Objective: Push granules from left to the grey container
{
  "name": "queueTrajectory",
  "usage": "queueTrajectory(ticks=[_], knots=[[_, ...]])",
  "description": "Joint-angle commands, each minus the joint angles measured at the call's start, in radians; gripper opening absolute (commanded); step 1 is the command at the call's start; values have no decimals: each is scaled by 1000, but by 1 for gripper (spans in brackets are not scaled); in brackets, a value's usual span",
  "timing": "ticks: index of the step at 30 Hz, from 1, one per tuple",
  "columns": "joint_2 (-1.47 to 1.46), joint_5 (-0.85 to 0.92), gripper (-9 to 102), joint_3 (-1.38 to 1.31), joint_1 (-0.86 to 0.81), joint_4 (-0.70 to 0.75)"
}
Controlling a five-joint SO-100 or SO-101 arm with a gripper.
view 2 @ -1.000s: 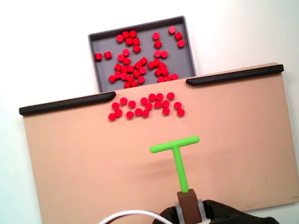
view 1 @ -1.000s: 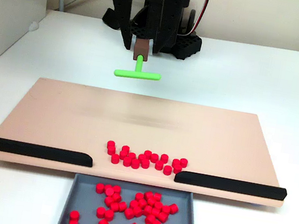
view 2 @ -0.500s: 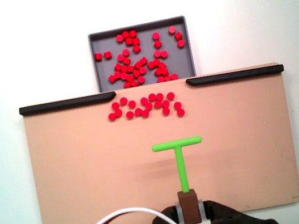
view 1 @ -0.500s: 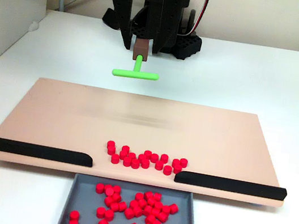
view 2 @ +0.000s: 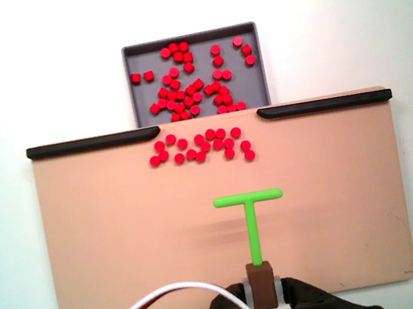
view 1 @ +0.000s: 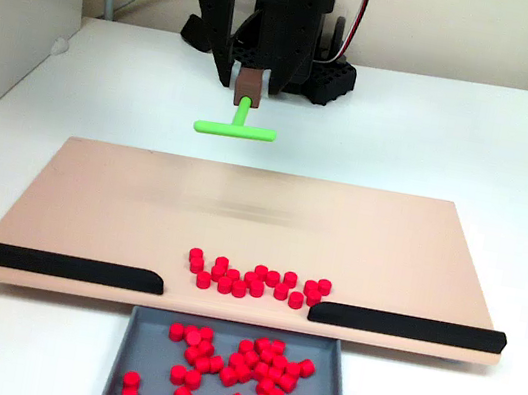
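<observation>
On the white bench (view 1: pixel 474 152) lies a tan board (view 1: pixel 121 204), and every place below is given relative to that board. At the board's far edge in a fixed view, the black arm hangs with its pincer (view 1: pixel 250 84) clenched on the brown block at the end of a green T-shaped stick (view 1: pixel 236 129). The stick's crossbar is level and hangs above the bench, just short of the board's far edge in that view. In a fixed view from above, the pincer (view 2: pixel 261 288) sits at the board's lower edge, and the stick (view 2: pixel 251 222) reaches up over the board's middle, its crossbar well apart from the granules.

A loose row of granules (view 1: pixel 255 280) lies on the board at its near edge in a fixed view, in the gap between two black strips (view 1: pixel 65 266) that run along that edge. From above, the same row (view 2: pixel 201 146) sits just below the gap at the board's top edge.

The tray (view 1: pixel 121 356) stands against the board's near edge, right at the gap, and holds many more red granules scattered over its floor. From above, the tray (view 2: pixel 132 87) touches the board's top edge. A red and white cable curves near the arm at the board's lower edge.
</observation>
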State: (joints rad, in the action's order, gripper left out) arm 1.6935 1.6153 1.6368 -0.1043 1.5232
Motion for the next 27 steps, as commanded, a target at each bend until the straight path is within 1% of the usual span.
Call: queueTrajectory(ticks=[1,7,14,27], knots=[[38,-12,0,-21,11,5],[44,-92,0,-29,31,-5],[11,-141,0,-37,29,-6],[23,-476,0,-37,163,-6]])
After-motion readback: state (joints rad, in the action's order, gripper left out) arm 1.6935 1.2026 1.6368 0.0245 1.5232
